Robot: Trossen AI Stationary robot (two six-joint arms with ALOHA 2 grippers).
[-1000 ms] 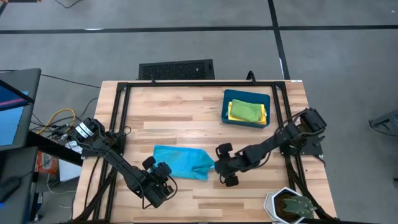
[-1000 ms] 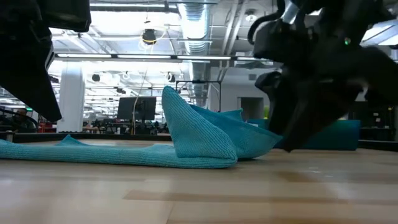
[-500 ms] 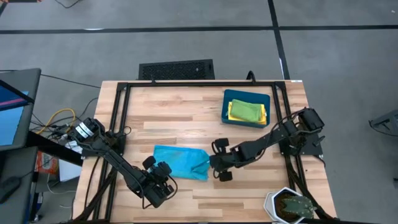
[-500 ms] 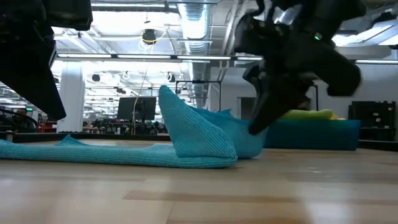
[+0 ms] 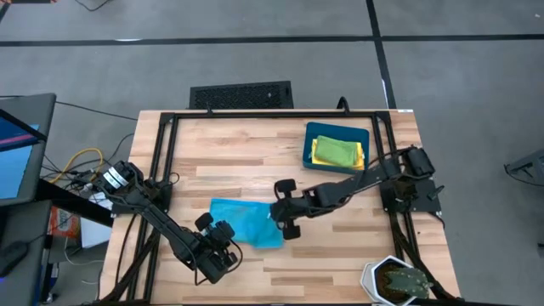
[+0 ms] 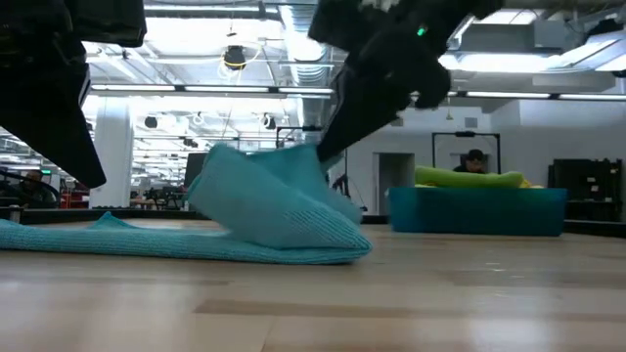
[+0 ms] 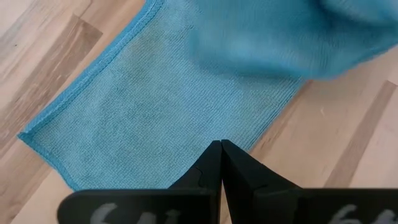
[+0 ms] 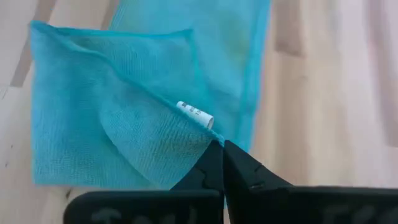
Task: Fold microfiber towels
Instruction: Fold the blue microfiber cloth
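Note:
A light blue microfiber towel [image 5: 242, 223] lies on the wooden table, left of the middle and toward the near edge. Its left part is flat [image 6: 117, 240] and its right part is raised into a loose fold [image 6: 279, 200]. My right gripper [image 5: 274, 216] is shut on the raised corner. My left gripper [image 5: 229, 242] hovers shut just above the towel's near edge [image 7: 186, 155] and touches nothing. Yellow and green towels [image 5: 337, 151] lie in the dark teal bin [image 5: 309, 153] at the far right. My right gripper pinches a corner of the blue towel [image 8: 208, 140] between its two fingers, right beside the white label [image 8: 196, 114]. The fingers slant down from the table's right. The corner is lifted clear [image 6: 305, 161]. The cloth slopes slack from it down onto the flat part.
Black frame rails [image 5: 161, 144] run along the table's left, far and right sides. A potted plant [image 5: 396, 280] stands at the near right corner. The bin [image 6: 479, 210] stands behind the towel in the low view. Bare wood lies near the front edge [image 6: 391, 303].
My right gripper has shut on the towel's right corner. It has risen and gone toward the table's left edge. The corner has been drawn up and over the flat cloth, so the fold now leans left. The towel's left part has stayed where it was.

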